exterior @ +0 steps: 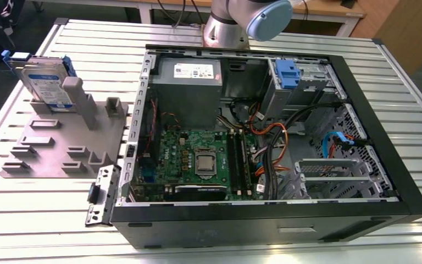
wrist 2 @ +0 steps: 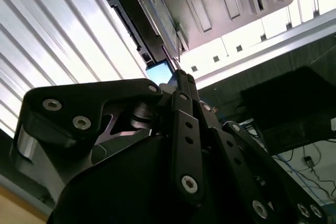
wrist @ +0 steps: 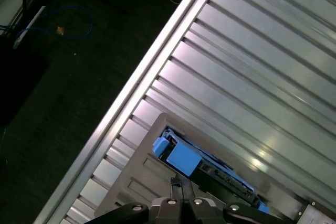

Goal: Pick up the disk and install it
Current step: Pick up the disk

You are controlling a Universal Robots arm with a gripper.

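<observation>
The disk (exterior: 42, 82) is a silver drive with a white-and-blue label in a blue frame. It stands on edge in a slot of the grey fixture plate (exterior: 64, 143) at the exterior view's left. In both wrist views the disk (wrist 2: 152, 14) (wrist: 184, 158) lies beyond the fingertips, blue end toward the camera. My gripper (wrist 2: 181, 74) (wrist: 177, 182) hovers over it, apart from it. Its fingers meet at the tips, shut on nothing.
An open black computer case (exterior: 387, 137) lies on the slatted metal table (exterior: 409, 71), showing the motherboard (exterior: 196, 159), a grey power supply (exterior: 189, 74) and a drive bay with a blue latch (exterior: 288, 74). The arm's base (exterior: 229, 25) stands behind the case. The table edge (wrist: 152, 72) runs close to the fixture.
</observation>
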